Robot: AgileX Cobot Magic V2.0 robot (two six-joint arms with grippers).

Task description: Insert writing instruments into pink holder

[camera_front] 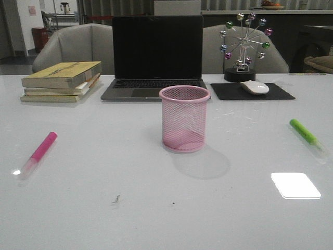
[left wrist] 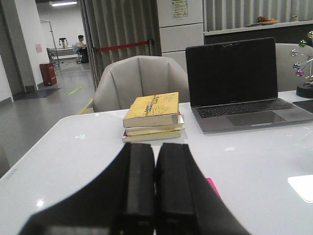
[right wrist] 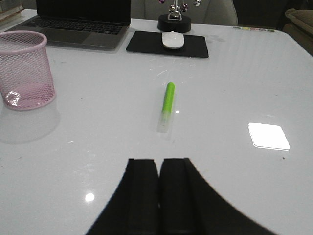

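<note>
The pink mesh holder (camera_front: 184, 117) stands upright and empty at the table's middle, and it also shows in the right wrist view (right wrist: 23, 68). To its left lies the pink highlighter (camera_front: 37, 154), flat on the table; only its tip (left wrist: 211, 186) peeks out beside my left gripper (left wrist: 155, 147), which is shut and empty. The lime green highlighter (camera_front: 307, 136) lies flat at the right. My right gripper (right wrist: 159, 162) is shut with nothing in it, a short way short of the green highlighter (right wrist: 167, 105). Neither arm shows in the front view.
A laptop (camera_front: 156, 57) sits behind the holder. A stack of books (camera_front: 61, 80) is at the back left. A mouse (camera_front: 254, 87) on a black pad (camera_front: 252, 91) and a ball ornament (camera_front: 243, 47) are at the back right.
</note>
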